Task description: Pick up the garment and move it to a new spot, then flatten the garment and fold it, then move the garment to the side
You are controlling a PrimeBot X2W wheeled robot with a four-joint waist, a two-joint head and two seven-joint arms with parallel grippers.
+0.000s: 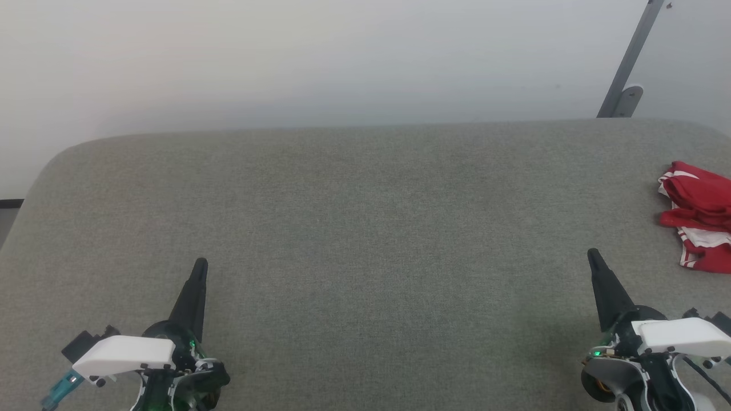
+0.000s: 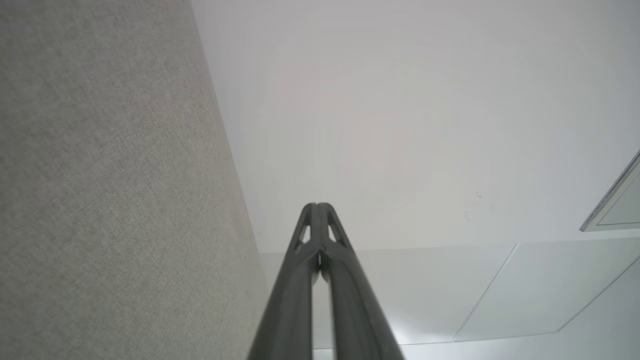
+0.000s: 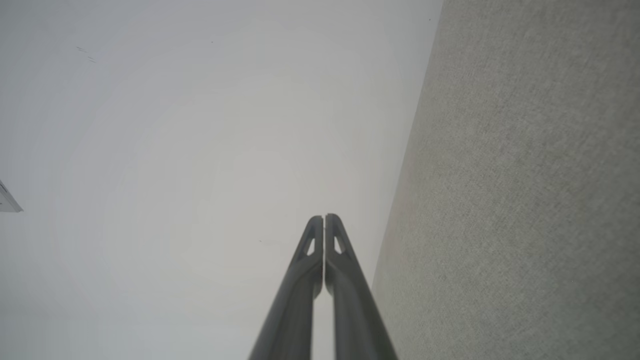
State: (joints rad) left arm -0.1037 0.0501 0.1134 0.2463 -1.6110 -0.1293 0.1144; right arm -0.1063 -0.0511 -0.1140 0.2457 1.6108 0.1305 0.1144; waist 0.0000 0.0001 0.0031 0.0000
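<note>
The garment [image 1: 699,214], red with white striped trim, lies crumpled at the far right edge of the grey fabric table [image 1: 365,228], partly cut off by the head view's border. My left gripper [image 1: 200,265] hovers above the table at the lower left, shut and empty, fingers pointing away from me. My right gripper [image 1: 593,255] sits at the lower right, also shut and empty, a short way to the near left of the garment. In the left wrist view, the left gripper [image 2: 317,205] has its tips pressed together. The right wrist view shows the right gripper [image 3: 324,216] the same way.
A pale wall [image 1: 342,57] rises behind the table's far edge. A grey metal bracket [image 1: 628,68] leans against the wall at the upper right. The table's left corner [image 1: 51,165] is rounded, with dark floor beside it.
</note>
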